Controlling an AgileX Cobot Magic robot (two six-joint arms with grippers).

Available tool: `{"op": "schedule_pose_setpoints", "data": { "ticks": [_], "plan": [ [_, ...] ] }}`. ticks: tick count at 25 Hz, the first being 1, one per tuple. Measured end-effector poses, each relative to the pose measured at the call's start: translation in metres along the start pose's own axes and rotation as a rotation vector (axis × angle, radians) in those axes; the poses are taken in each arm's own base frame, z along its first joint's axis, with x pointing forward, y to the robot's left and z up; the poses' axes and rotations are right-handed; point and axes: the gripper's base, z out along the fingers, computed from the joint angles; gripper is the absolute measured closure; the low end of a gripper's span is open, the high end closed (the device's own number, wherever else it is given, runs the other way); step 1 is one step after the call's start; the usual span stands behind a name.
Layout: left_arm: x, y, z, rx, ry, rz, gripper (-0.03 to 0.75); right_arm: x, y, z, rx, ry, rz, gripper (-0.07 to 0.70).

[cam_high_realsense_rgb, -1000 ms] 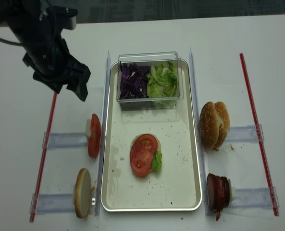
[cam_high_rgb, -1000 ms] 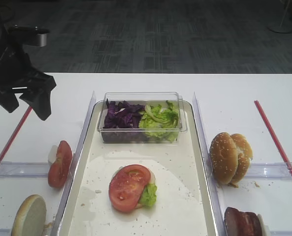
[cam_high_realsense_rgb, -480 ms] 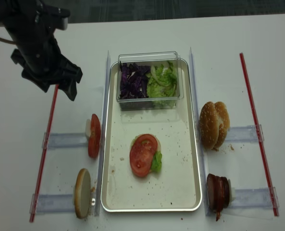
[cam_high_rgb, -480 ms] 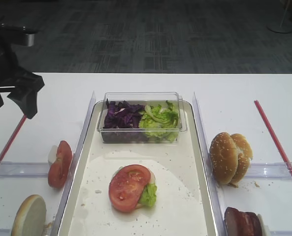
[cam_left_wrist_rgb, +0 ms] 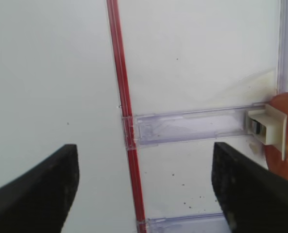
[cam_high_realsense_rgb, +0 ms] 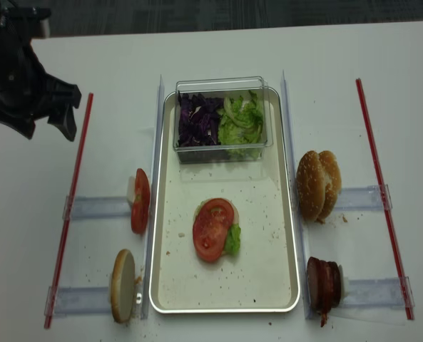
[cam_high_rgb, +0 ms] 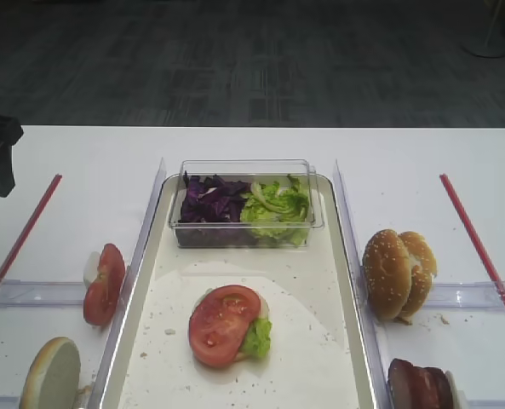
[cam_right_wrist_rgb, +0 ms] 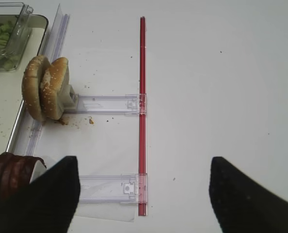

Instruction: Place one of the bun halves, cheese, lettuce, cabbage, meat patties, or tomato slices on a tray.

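Observation:
On the tray [cam_high_rgb: 312, 281] lies one tomato slice [cam_high_rgb: 223, 325] over a pale round edge, with a lettuce piece [cam_high_rgb: 256, 338] beside it. More tomato slices [cam_high_realsense_rgb: 140, 201] stand on edge left of the tray, a bun half [cam_high_realsense_rgb: 122, 285] below them. Two bun halves [cam_right_wrist_rgb: 44, 87] and meat patties [cam_right_wrist_rgb: 10, 174] stand to its right. A clear box holds cabbage [cam_high_rgb: 209, 200] and lettuce [cam_high_rgb: 275, 207]. My left gripper [cam_high_realsense_rgb: 46, 122] hangs open and empty over the far left table. My right gripper [cam_right_wrist_rgb: 144, 194] is open and empty. The cheese is hidden.
Red strips [cam_high_realsense_rgb: 72, 206] [cam_high_realsense_rgb: 382, 192] run down both sides of the table. Clear plastic rails [cam_high_rgb: 31, 292] [cam_right_wrist_rgb: 110, 103] carry the standing food. The clear box [cam_high_rgb: 245, 203] sits across the tray's far end. Crumbs speckle the tray.
My left arm has drawn away leftward from beside the tray, past the red strip, with its jaws open and empty. The food has not moved.

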Motion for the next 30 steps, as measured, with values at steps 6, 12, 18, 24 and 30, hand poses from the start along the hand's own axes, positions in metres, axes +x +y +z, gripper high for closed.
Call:
{"op": "schedule_pose_setpoints", "data": {
  "ticks": [6,12,18,24,30],
  "plan": [
    [-0.001,-0.006,0.000,0.070,-0.008,-0.015,0.197,0.000,0.000,0.000,0.000,0.000,0.000,0.061],
    [0.010,-0.008,0.005,0.077,0.023,-0.014,0.197,0.000,0.000,0.000,0.000,0.000,0.000,0.061],
    [0.027,-0.009,-0.002,0.075,0.019,-0.008,0.197,0.000,0.000,0.000,0.000,0.000,0.000,0.061],
    [0.050,-0.012,-0.030,0.068,-0.057,-0.003,0.197,0.000,0.000,0.000,0.000,0.000,0.000,0.061],
    [0.085,-0.016,-0.063,0.057,-0.166,0.002,0.197,0.000,0.000,0.000,0.000,0.000,0.000,0.061]
  ]
}}
